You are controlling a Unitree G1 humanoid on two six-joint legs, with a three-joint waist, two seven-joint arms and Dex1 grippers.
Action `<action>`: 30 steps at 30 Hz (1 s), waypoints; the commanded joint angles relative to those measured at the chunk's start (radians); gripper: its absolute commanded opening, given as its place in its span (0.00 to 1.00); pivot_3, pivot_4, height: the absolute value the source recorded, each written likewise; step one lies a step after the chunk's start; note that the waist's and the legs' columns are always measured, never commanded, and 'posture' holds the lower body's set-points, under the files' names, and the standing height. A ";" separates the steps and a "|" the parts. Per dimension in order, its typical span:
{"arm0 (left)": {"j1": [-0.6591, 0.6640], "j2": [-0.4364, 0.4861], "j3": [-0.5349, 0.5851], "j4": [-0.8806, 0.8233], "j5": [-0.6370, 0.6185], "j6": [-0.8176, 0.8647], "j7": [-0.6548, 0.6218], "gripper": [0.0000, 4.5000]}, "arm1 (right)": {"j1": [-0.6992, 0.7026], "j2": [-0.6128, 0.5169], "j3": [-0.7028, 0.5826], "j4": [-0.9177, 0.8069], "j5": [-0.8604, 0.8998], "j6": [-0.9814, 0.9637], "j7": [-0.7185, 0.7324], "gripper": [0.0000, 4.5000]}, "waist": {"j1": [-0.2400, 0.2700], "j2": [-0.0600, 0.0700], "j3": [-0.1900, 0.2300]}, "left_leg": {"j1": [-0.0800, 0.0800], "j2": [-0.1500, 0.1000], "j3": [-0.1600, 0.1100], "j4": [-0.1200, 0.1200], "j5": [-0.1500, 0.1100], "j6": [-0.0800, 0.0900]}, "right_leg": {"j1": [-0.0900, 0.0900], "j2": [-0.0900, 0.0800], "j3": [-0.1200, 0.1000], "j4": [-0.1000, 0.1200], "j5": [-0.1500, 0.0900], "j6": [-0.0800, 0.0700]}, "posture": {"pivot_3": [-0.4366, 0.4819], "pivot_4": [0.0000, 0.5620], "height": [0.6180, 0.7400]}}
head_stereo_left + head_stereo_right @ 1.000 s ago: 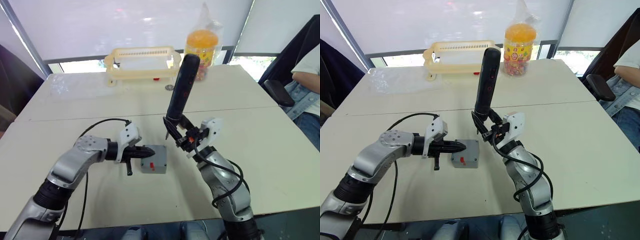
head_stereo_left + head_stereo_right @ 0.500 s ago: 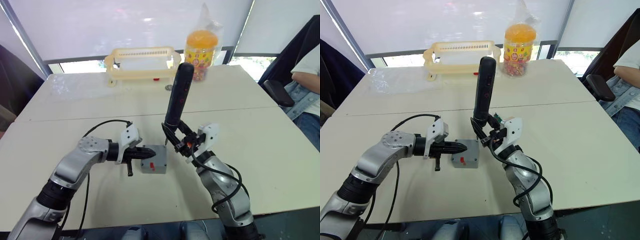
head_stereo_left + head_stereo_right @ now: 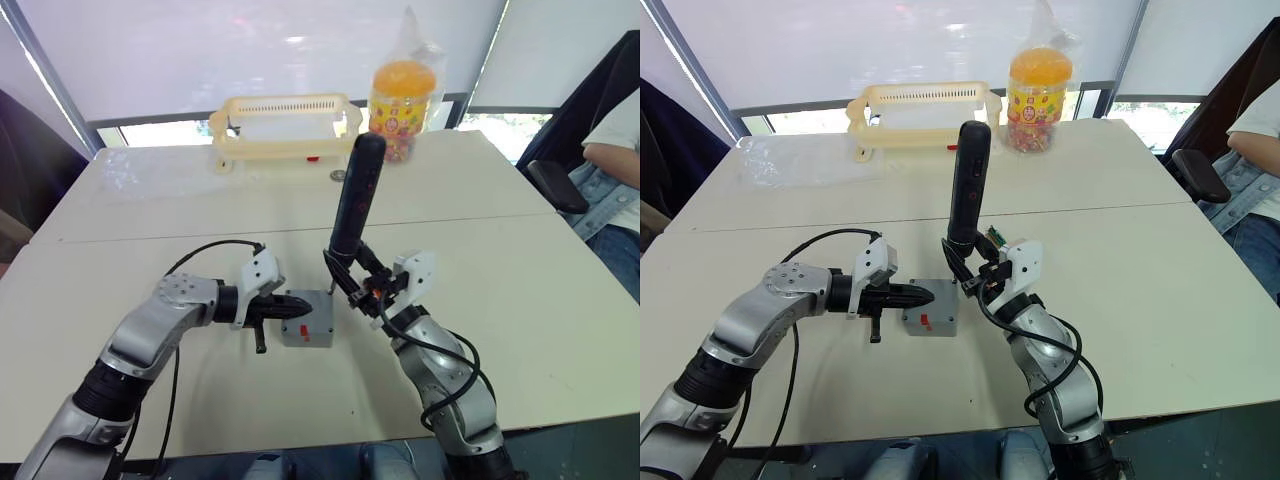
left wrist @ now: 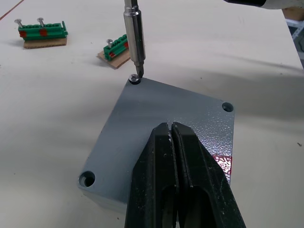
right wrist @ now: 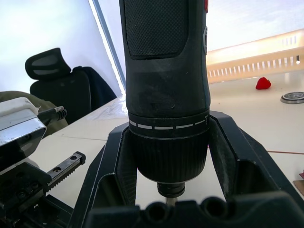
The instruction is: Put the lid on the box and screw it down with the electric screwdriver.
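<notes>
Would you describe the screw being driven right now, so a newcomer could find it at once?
On the near half of the beige table sits the grey box with the lid on, pinned by the shut left gripper. The screw is in the corner under the electric screwdriver bit; the two other visible corner holes are empty.

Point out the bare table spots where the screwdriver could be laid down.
Bare table lies right of the right gripper, and between the box and the yellow rack. It is crowded around the box, where the left gripper and electric screwdriver meet.
</notes>
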State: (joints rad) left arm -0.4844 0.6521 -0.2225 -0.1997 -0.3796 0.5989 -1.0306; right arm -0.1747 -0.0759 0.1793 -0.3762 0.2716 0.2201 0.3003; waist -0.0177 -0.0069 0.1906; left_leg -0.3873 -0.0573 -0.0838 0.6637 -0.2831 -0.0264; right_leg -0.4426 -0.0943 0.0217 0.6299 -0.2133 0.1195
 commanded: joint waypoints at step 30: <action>0.023 0.000 -0.015 -0.025 0.027 0.009 0.012 0.01 | -0.031 0.018 -0.001 -0.029 -0.002 -0.051 0.020 0.38 | 0.000 0.000 0.000 | 0.000 0.000 0.000 0.000 0.000 0.000 | 0.000 0.000 0.000 0.000 0.000 0.000 | 0.48 0.27 1.00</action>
State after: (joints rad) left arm -0.4766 0.6459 -0.2226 -0.2157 -0.3694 0.6013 -1.0203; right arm -0.1954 -0.0733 0.1801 -0.3657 0.2580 0.2095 0.3164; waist -0.0177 -0.0069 0.1905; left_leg -0.3869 -0.0573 -0.0838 0.6637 -0.2831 -0.0264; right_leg -0.4423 -0.0943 0.0217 0.6299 -0.2133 0.1195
